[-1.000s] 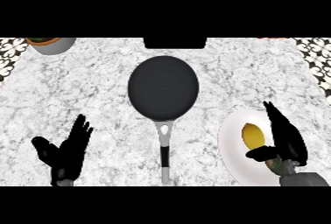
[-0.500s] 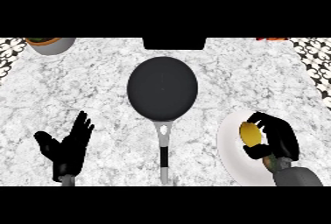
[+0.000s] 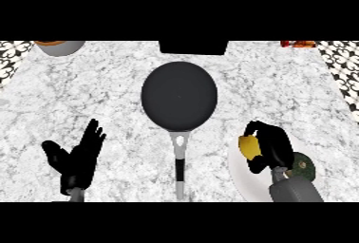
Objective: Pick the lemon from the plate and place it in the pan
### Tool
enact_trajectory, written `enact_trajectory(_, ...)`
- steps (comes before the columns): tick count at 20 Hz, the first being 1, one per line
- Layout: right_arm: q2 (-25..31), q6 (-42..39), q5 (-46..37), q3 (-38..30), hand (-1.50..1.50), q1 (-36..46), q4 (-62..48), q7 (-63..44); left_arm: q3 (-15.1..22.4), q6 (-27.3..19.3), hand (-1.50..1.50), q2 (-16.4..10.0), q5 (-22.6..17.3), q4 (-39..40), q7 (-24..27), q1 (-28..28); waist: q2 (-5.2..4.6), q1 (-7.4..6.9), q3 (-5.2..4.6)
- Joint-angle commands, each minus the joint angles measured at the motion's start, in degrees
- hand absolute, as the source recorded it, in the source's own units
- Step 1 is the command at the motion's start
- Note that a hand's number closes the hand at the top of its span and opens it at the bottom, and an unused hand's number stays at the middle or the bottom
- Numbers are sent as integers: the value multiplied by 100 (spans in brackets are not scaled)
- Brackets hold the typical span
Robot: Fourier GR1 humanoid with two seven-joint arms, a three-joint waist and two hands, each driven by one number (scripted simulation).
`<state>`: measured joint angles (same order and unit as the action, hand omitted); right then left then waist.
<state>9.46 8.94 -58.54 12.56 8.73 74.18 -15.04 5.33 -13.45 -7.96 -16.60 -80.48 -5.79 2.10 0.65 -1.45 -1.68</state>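
Note:
The yellow lemon (image 3: pixel 248 146) is held at the left edge of the white plate (image 3: pixel 245 179) at the lower right, with my right hand (image 3: pixel 272 147) curled round it from the right. The hand hides only part of the lemon. The dark pan (image 3: pixel 179 95) lies in the middle of the counter, its grey and black handle (image 3: pixel 180 163) pointing toward me. The pan holds nothing. My left hand (image 3: pixel 76 157) rests open at the lower left, fingers up, apart from everything.
A grey bowl (image 3: pixel 60 46) with something orange sits at the far left corner. A black object (image 3: pixel 193 47) stands behind the pan at the back edge. Something red (image 3: pixel 298 44) shows at the far right. A dark green object (image 3: pixel 304 167) lies on the plate beside my right wrist.
My right hand went from open above the lemon to curled round it, and has shifted left toward the plate's left edge with the lemon. The left hand stayed still.

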Motion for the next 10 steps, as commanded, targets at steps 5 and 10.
enact_trajectory(5, -922, -554, -512, 1995, 150, 1274, -192, -1863, 386, 128, 0, 150, 147, 98, -122, -280, -154, -778, 146)
enact_trajectory(10, -939, -165, -842, 2934, 150, 2152, 211, -3481, 382, 56, 0, 168, 219, 226, -99, -310, -49, -678, 146)
